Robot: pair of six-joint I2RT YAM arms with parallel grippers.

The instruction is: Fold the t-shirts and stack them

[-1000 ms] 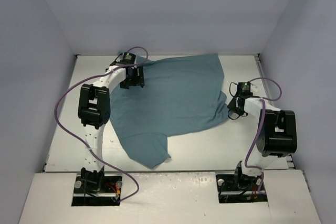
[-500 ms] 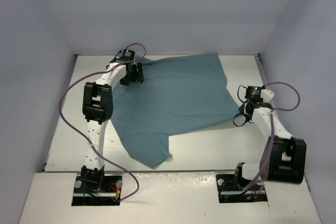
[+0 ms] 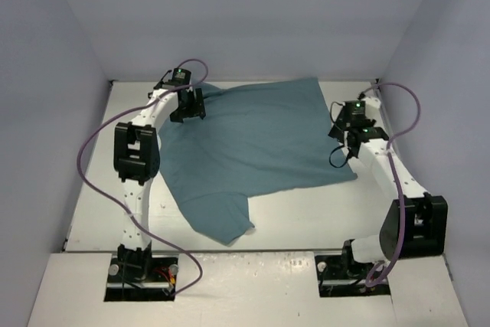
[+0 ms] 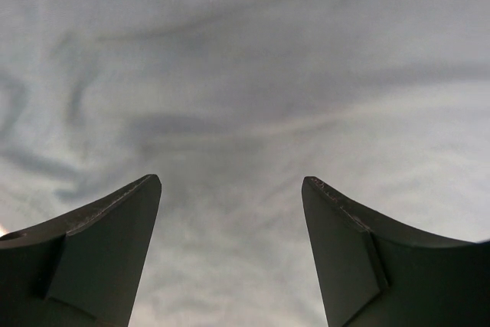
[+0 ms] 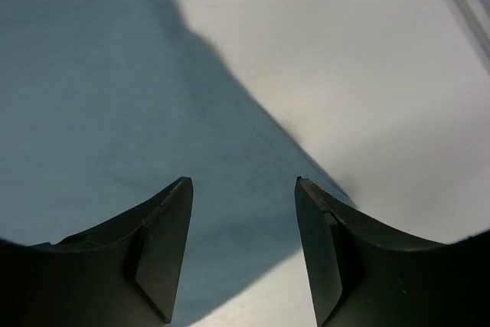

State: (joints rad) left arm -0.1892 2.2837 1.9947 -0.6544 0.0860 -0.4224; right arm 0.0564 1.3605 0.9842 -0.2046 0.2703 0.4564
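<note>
The teal t-shirt (image 3: 253,143) lies spread on the white table (image 3: 306,216), one sleeve pointing toward the near edge. My left gripper (image 3: 187,109) hovers open over the shirt's far left part; in the left wrist view its fingers (image 4: 115,227) frame wrinkled cloth (image 4: 245,74) with nothing between them (image 4: 231,181). My right gripper (image 3: 346,138) stands open over the shirt's right edge. In the right wrist view its jaws (image 5: 243,183) are apart above the shirt's corner (image 5: 99,97), with bare table (image 5: 344,51) beyond it.
Pale walls (image 3: 53,74) close in the table on the left, back and right. Purple cables (image 3: 88,158) loop beside both arms. A raised rim (image 3: 377,86) runs along the right side. Both arm bases (image 3: 142,266) sit at the near edge.
My right gripper pulled the shirt's right corner outward and nearer, shut on it, then opened and moved farther away. The right edge now lies flatter. The left gripper shifted slightly farther.
</note>
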